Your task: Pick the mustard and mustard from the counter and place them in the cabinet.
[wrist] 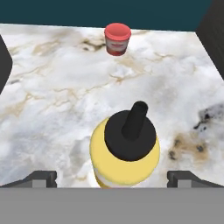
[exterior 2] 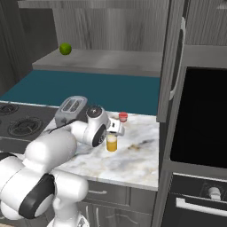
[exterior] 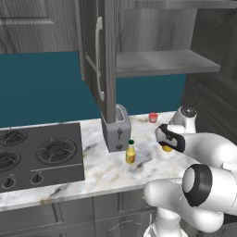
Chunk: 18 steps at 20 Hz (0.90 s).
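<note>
The tall mustard (wrist: 124, 151) stands upright on the counter (exterior: 102, 169), its dark nozzle pointing up between the two fingertips (wrist: 41, 178). The gripper (wrist: 111, 179) hangs right over it with jaws spread wide, holding nothing. The small mustard (exterior: 131, 152) stands apart, just in front of the toaster (exterior: 116, 128). A red cup (wrist: 117, 39) sits farther back. Above, the cabinet (exterior: 166, 62) is open, with a lime (exterior 2: 65, 48) on its shelf.

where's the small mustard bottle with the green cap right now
The small mustard bottle stands upright on the marble counter in the left base view, just in front of the toaster and right of the hob.
</note>
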Available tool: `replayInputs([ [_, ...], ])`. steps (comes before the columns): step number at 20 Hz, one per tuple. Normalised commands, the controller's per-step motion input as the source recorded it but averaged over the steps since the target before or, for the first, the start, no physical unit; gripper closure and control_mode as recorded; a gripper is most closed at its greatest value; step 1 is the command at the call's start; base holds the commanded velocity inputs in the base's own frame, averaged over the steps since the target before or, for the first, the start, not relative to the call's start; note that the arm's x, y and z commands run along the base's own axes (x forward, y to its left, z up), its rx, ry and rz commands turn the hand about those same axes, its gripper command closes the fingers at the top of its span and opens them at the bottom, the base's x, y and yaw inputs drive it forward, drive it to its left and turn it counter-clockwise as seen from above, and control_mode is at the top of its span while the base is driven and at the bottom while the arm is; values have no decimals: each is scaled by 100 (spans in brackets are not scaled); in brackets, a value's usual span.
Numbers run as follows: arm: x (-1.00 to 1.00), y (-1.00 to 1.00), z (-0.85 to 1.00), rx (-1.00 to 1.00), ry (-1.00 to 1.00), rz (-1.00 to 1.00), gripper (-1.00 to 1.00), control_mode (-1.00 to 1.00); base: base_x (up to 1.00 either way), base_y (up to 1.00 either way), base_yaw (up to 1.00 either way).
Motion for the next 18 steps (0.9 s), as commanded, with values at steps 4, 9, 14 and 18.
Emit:
replayInputs([
  [4, 16, -4, -9, 0, 0, 0, -100, -100, 0, 0, 0],
  [9, 8, -6, -9, 0, 0, 0, -100, -100, 0, 0, 0],
  [14, 8, -8, -11, 0, 0, 0, -100, -100, 0, 0, 0],
  [18, 12, -6, -12, 0, 0, 0, -100, -100, 0, 0, 0],
])
